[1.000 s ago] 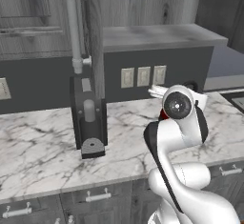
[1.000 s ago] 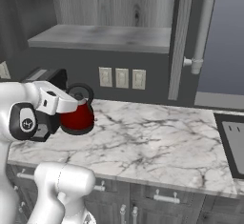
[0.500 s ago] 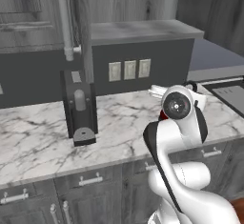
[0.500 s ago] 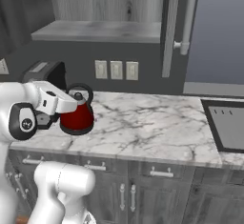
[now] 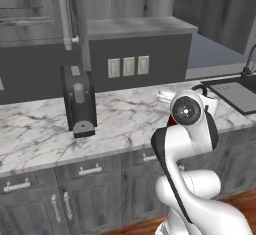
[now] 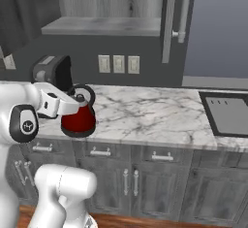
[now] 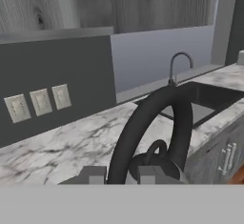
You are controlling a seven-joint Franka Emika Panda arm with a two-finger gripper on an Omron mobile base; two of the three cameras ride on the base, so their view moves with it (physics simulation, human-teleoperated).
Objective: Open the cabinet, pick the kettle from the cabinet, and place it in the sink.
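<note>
Kettle (image 6: 77,120): red body, black arched handle. Tabletop (image 6: 150,113): white marble, grey veining. Cabinet (image 6: 170,18): dark grey wood-grain. Sink (image 6: 227,115): black basin.

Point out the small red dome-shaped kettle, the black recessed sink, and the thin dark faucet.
Small red dome-shaped kettle (image 6: 78,119): right base view, on its red body.
Black recessed sink (image 6: 227,117): right base view, on its flat grey drainboard.
Thin dark faucet (image 7: 179,62): hand view, on its curved neck.
</note>
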